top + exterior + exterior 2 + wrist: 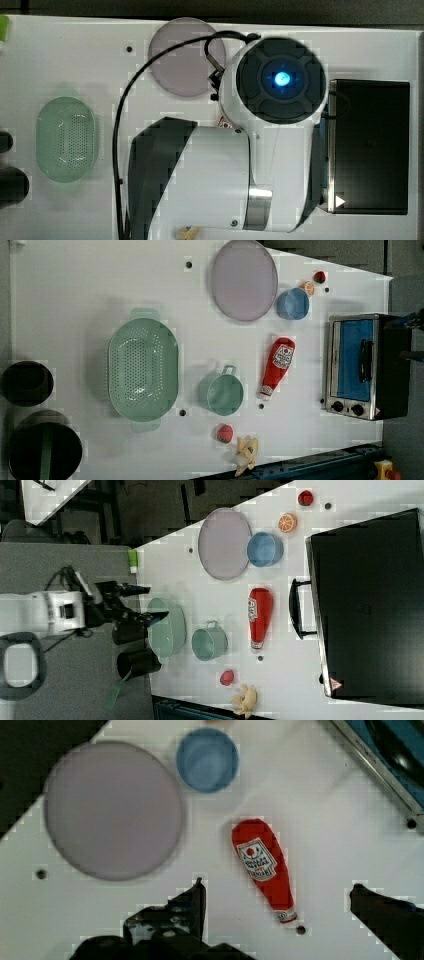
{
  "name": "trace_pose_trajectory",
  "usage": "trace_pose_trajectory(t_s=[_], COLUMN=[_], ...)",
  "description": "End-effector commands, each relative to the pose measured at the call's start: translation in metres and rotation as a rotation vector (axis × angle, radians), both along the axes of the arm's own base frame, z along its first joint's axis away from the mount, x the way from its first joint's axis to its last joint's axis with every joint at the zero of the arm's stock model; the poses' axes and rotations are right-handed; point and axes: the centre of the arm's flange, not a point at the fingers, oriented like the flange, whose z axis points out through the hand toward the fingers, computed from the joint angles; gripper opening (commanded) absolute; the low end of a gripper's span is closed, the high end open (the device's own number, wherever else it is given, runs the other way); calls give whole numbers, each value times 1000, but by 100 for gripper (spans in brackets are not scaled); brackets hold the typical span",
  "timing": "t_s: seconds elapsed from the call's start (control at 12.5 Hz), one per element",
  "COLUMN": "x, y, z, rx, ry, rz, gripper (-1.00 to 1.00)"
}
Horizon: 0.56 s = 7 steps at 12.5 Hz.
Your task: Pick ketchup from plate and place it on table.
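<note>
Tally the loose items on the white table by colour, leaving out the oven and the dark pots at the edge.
Red: 3 - ketchup, strawberry, red toy
Green: 2 - colander, mug
Blue: 1 - bowl
Mauve: 1 - plate
Orange: 1 - orange slice
Yellow: 1 - banana toy
Total: 9

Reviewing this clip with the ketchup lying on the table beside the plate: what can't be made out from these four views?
- Top view: the arm covers the table's middle, hiding the ketchup and part of the plate.
- Ketchup label text: too small in the left view, blurred in the wrist view.
- Oven interior: its blue door blocks it.
- Black pot: cut off by the left view's bottom edge.
</note>
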Motion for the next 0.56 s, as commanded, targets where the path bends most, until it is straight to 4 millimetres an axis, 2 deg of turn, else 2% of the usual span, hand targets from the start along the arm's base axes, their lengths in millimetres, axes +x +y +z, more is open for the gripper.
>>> trace_pose_trajectory(t_s=[0.08, 0.24, 0.56], x=[-5, -13, -13], y=[1, 6, 7], z=[3, 7, 4], rx=[-3, -2, -2], ry=[74, 141, 147], rz=[-54, -41, -39], gripper=[100, 100, 100])
